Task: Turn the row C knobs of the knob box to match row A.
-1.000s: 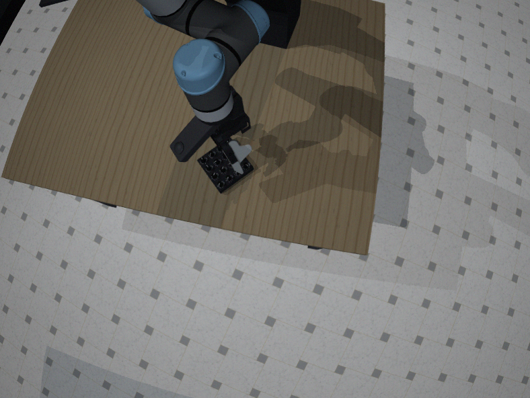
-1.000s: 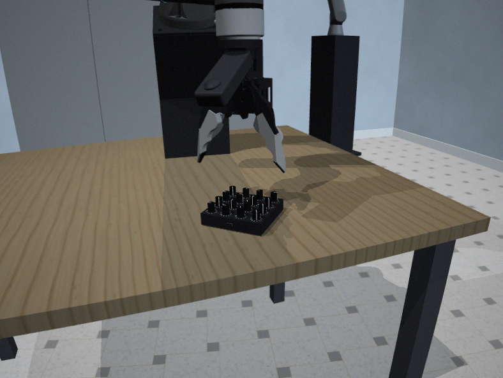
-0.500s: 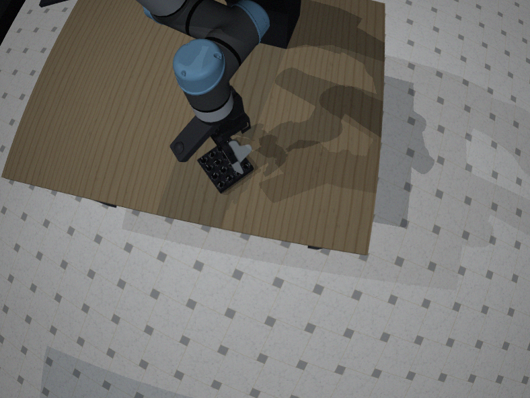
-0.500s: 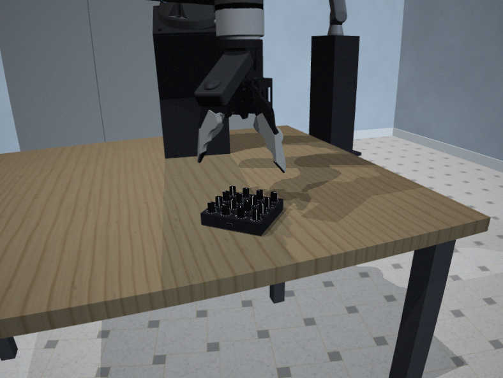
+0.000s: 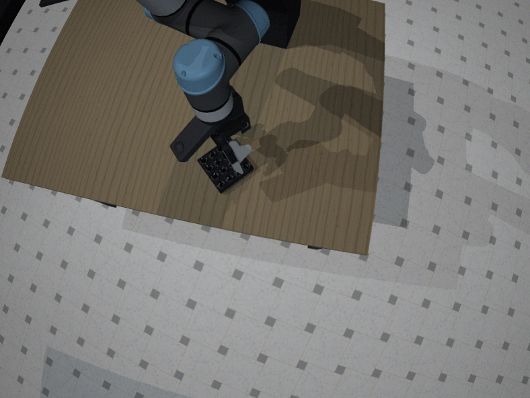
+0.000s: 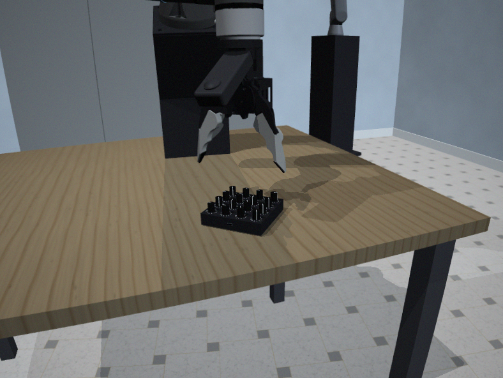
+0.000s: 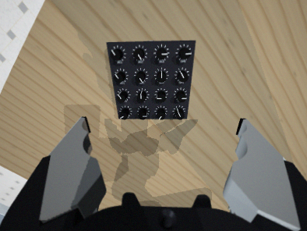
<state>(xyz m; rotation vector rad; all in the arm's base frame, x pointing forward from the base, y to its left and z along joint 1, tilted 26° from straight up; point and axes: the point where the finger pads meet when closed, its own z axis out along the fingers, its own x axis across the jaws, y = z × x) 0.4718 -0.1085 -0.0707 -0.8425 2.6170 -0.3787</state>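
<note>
You are working over a wooden table (image 6: 101,195) with dark legs, which stands on a pale tiled floor (image 6: 325,325) with small grey squares. Behind the table you see a grey-blue wall (image 6: 447,73), a black pedestal (image 6: 179,81) under the arm, and a second dark column (image 6: 333,89) to the right of it.

The knob box (image 6: 227,221) lies flat on the table, in the right half of it, well apart from every edge. It is black and carries sixteen knobs in four rows; a small socket shows on the side that faces the exterior camera. In the wrist view the box (image 7: 153,46) sits ahead of the fingers, and the white marks on the knobs point in different directions.

The gripper (image 6: 240,156) hangs above the box and does not touch it. Its jaws stand fully apart and nothing is between them. The two grey fingers frame the view on both sides.

Around the box you have bare wood on all sides; the near table edge (image 6: 284,260) and the right edge are the closest ones.
</note>
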